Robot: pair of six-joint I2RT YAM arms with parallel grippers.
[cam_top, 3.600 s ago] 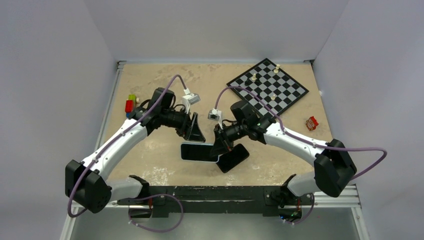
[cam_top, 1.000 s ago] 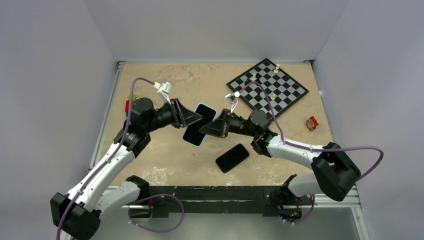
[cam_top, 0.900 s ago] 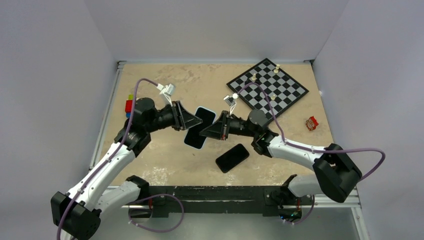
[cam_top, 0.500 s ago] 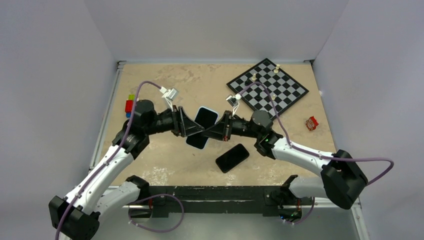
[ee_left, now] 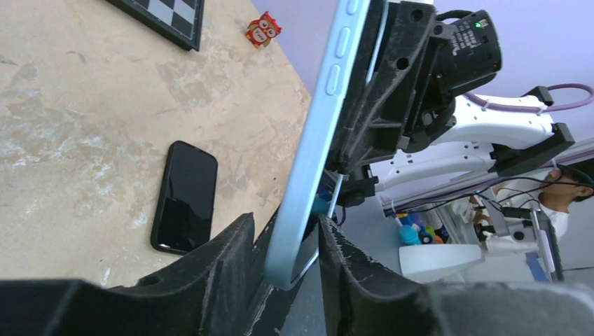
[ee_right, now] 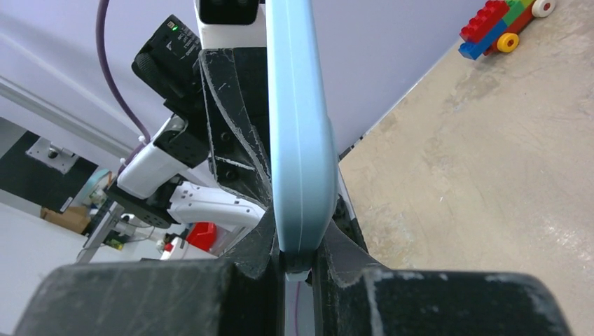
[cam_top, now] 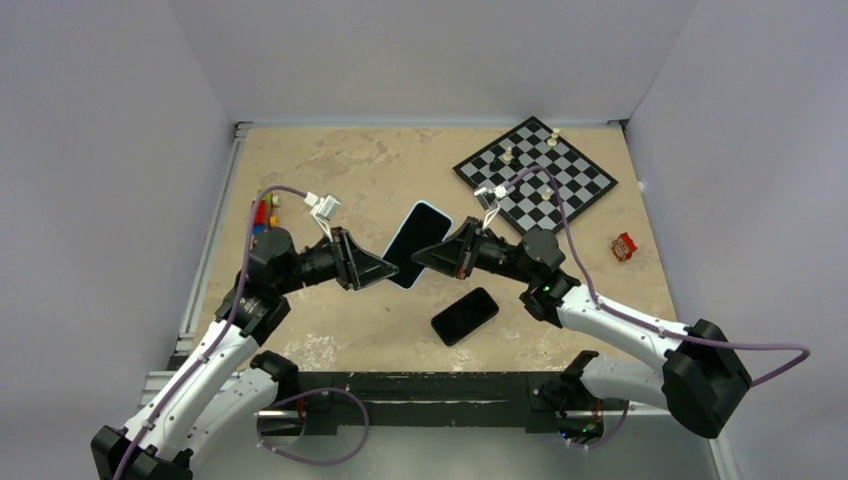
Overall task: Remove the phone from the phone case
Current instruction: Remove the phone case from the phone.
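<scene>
A light-blue phone case (cam_top: 418, 240) with a dark face hangs tilted in the air over the middle of the table. It also shows edge-on in the left wrist view (ee_left: 329, 105) and the right wrist view (ee_right: 298, 126). My left gripper (cam_top: 388, 268) (ee_left: 286, 217) is closing on only its lower corner. My right gripper (cam_top: 440, 255) (ee_right: 301, 231) is shut on its side edge from the right. A black phone (cam_top: 465, 315) lies flat on the table below them, also seen in the left wrist view (ee_left: 185, 196).
A chessboard (cam_top: 535, 172) with several pieces lies at the back right. A small red figure (cam_top: 624, 246) sits at the right edge of the table. Coloured toy bricks (cam_top: 262, 208) lie at the left edge.
Both grippers lifted the blue case off the table. In the last half second the left arm drew back left to the case's lower corner, and the right arm carried the case right and up.
</scene>
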